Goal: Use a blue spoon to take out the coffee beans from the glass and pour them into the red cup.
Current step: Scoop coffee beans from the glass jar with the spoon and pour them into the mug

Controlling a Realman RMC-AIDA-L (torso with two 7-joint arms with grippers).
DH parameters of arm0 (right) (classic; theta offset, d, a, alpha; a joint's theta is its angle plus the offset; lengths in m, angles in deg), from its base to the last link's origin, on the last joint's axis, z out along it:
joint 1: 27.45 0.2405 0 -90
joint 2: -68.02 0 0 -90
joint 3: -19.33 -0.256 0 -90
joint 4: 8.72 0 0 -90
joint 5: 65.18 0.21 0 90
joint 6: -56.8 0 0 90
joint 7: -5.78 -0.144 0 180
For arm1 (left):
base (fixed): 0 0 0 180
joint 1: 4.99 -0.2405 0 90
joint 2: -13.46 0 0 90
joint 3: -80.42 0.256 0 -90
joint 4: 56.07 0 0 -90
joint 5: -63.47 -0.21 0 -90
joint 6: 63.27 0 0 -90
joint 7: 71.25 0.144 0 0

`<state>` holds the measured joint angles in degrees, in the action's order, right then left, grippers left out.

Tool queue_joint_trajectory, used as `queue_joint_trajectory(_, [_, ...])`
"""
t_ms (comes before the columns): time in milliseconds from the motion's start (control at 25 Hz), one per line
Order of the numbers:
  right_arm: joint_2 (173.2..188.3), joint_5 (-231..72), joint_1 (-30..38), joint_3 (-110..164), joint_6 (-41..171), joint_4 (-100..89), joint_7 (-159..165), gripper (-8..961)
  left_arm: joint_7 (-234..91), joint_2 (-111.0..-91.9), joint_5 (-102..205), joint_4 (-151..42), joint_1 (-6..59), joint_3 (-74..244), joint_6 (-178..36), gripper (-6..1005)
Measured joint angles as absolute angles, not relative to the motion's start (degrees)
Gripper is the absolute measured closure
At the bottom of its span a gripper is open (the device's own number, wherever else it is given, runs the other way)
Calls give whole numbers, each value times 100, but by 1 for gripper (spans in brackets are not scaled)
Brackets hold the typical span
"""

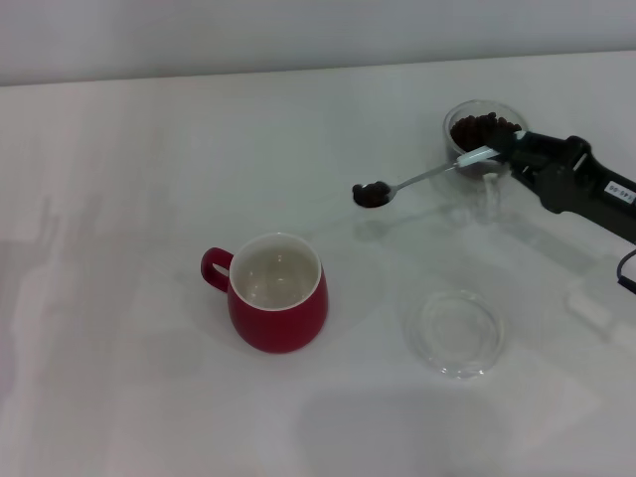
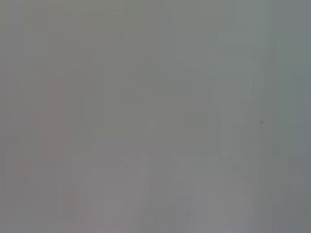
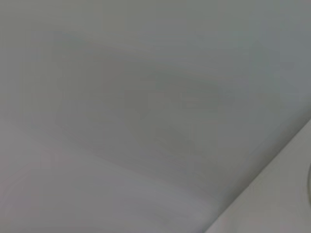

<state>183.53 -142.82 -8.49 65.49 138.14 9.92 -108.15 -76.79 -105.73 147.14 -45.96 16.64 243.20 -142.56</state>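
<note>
- My right gripper [image 1: 505, 149] pinches the blue spoon [image 1: 422, 176] by its handle, airborne
- coffee beans [image 1: 371, 194] in its bowl, between glass [image 1: 481, 132] and red cup [image 1: 277, 292]
- left gripper: out of view

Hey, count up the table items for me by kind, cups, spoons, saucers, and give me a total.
Cups: 2, glossy red ceramic cup and clear glass mug of coffee beans
Spoons: 1, pale-blue-handled metal spoon in the right gripper
Saucers: 1, flat clear glass saucer
Total: 4

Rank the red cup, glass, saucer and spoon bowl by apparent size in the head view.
1. Red cup
2. Saucer, close to the cup across, but flat
3. Glass, farther from the camera, so its true size is unsure
4. Spoon bowl
</note>
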Motion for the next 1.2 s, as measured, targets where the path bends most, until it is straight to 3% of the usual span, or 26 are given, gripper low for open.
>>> queue_joint_trajectory(1200, [18380,-11774,-865,10187,13117,1434,-10155,722,-7683,-10590,14714,-4552,1731,24320,-14245,199])
